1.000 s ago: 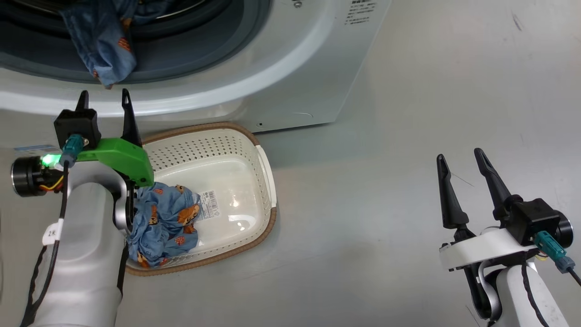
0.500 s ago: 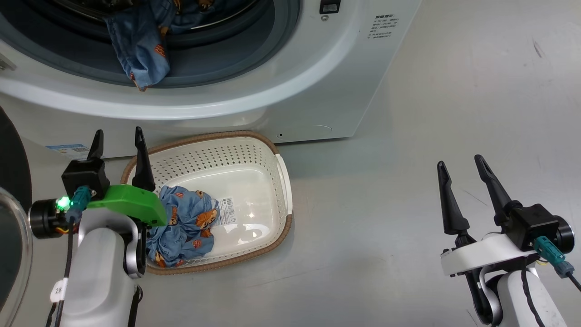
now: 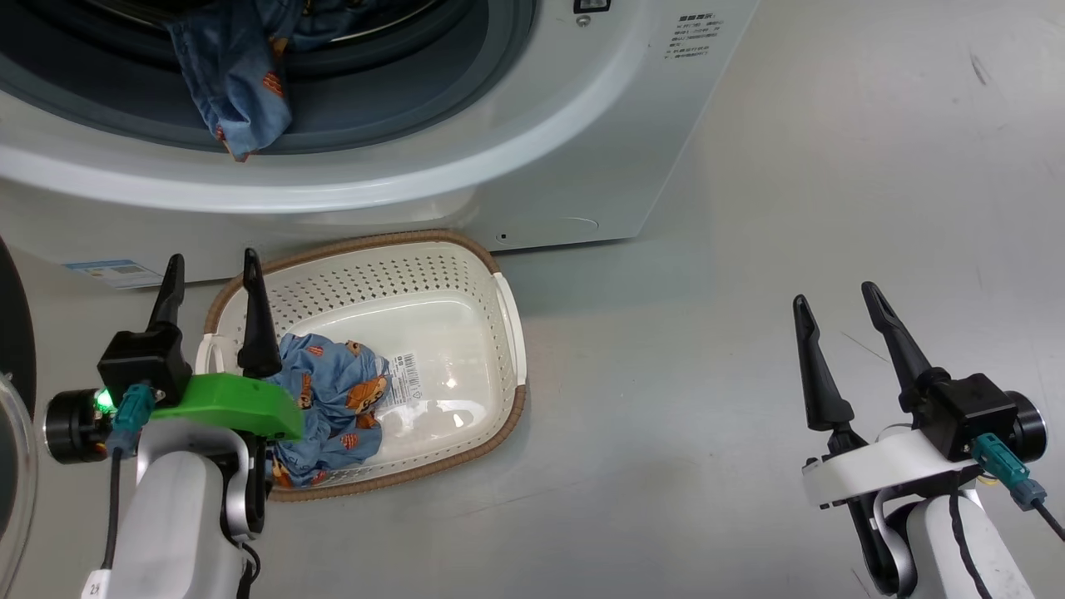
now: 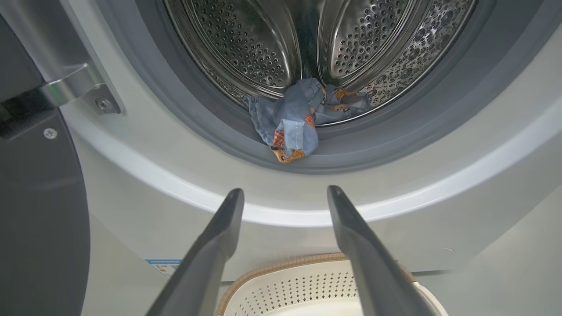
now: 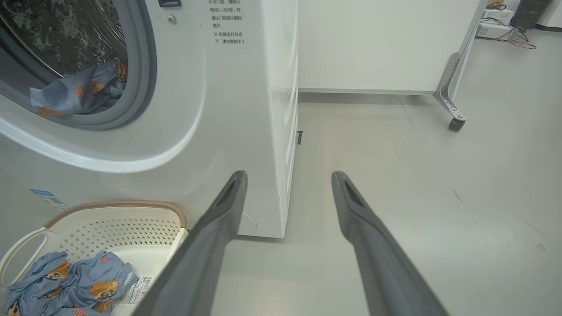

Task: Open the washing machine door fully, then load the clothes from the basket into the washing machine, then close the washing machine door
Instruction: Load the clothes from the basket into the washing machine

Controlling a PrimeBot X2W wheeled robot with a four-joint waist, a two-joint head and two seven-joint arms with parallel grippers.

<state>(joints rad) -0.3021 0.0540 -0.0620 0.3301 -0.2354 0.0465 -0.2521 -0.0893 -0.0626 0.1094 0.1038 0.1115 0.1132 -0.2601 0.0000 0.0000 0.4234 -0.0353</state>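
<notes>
The washing machine (image 3: 532, 150) stands with its black door (image 3: 12, 333) swung open at the left. One piece of the blue bear-print clothes (image 3: 237, 83) hangs from the steel drum (image 4: 263, 52) over the grey gasket; another bundle (image 3: 333, 408) lies in the left end of the basket (image 3: 466, 274). My left gripper (image 3: 212, 259) is open and empty above the basket's left end, pointing at the machine's front. In the left wrist view the left gripper (image 4: 285, 191) frames the draped garment (image 4: 294, 118). My right gripper (image 3: 834, 295) is open and empty over bare floor at the right.
The grey floor stretches right of the machine. A white panel on a caster (image 5: 456, 123) stands behind it, with cables (image 5: 505, 30) at the far right. The door hinge (image 4: 74, 87) sits at the opening's left. The basket rests against the machine's foot.
The head camera has shifted. My left gripper has drawn back from the machine's front rim toward the basket's near left end, still open. The right arm has barely moved.
</notes>
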